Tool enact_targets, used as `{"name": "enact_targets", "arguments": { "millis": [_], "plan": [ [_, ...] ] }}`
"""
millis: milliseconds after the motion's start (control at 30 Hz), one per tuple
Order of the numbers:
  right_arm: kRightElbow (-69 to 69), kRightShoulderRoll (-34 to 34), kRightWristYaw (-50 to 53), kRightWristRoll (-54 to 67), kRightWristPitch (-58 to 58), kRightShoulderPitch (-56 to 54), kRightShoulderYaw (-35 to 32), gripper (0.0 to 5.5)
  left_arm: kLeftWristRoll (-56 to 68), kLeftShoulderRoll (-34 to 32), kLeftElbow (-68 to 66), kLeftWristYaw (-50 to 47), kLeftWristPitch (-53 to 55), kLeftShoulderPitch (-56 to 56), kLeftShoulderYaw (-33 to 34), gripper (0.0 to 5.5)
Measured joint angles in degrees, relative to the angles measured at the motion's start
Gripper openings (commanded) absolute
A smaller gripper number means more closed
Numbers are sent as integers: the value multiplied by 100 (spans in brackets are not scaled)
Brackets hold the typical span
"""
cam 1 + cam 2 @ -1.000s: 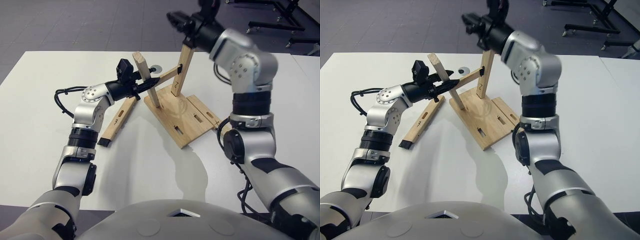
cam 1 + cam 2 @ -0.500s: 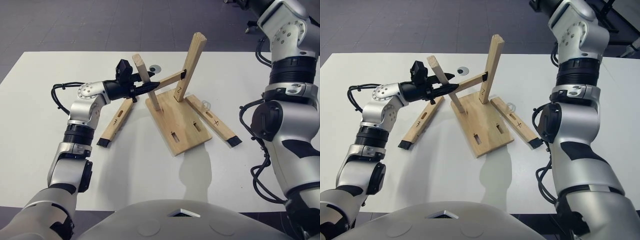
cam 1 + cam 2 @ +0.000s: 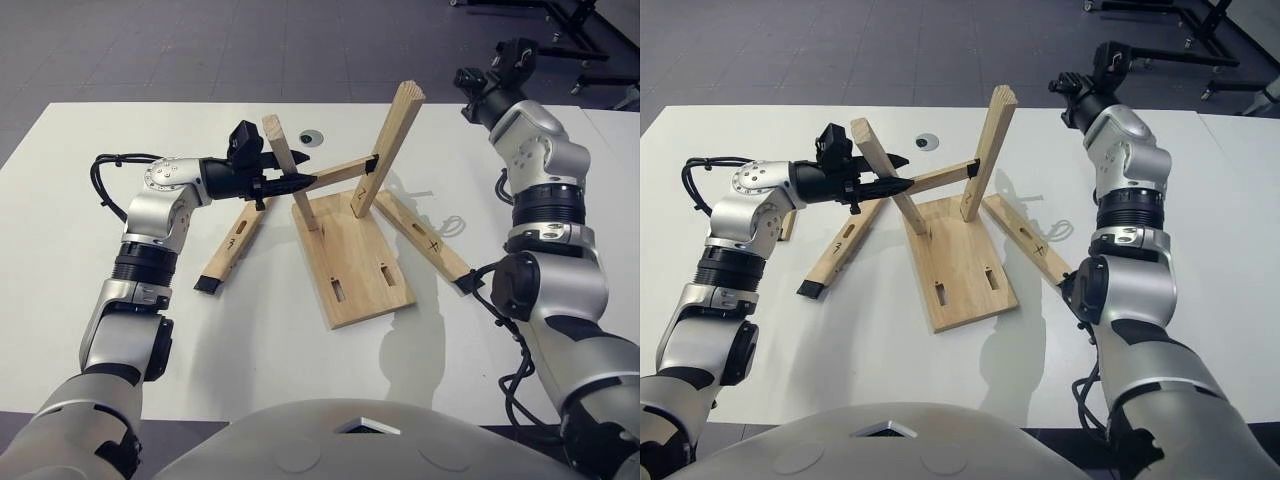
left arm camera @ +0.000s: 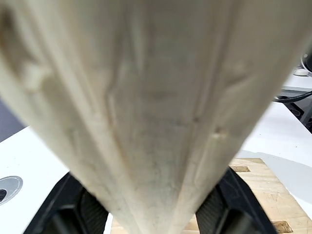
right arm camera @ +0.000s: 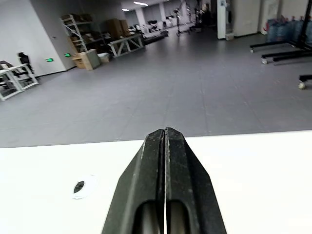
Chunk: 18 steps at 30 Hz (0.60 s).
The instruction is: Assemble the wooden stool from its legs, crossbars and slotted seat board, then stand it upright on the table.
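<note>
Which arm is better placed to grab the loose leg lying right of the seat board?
Right. The right pincer is shut, empty and raised on the same side as the loose leg. The left pincer is clamped on the left upright leg.

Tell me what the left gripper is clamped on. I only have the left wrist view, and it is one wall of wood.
Observer: The left gripper is shut on the shorter leg, which stands tilted in the seat board.
Operator: Is anything attached to that leg?
Observer: A crossbar runs between it and a taller leg, which also stands in the board.
Operator: Where is the right gripper?
Observer: The right gripper is raised to the right of the taller leg, shut and empty.
Operator: And the other legs?
Observer: Two loose legs lie flat on the table, one left of the board and one right of it.
</note>
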State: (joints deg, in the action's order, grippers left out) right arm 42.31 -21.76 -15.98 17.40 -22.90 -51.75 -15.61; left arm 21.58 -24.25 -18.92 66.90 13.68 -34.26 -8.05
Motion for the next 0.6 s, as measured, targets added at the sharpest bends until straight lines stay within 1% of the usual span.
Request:
{"name": "enact_targets", "arguments": {
  "millis": [67,267,433,600],
  "plan": [
    [-56,166,129,-18,-31,139,27,3,-14,13,87,-117,79,-1,-51,209],
    [-789,720,216,-41,-474,424,327,3,-64,22,345,-393,293,-9,-211,209],
    [-1278,782,328,-42,-786,701,377,3,-88,5,471,-453,404,-9,-250,209],
    [-1318,763,316,-58,-833,727,389,3,-89,3,496,-458,436,-9,-257,209]
  ]
}}
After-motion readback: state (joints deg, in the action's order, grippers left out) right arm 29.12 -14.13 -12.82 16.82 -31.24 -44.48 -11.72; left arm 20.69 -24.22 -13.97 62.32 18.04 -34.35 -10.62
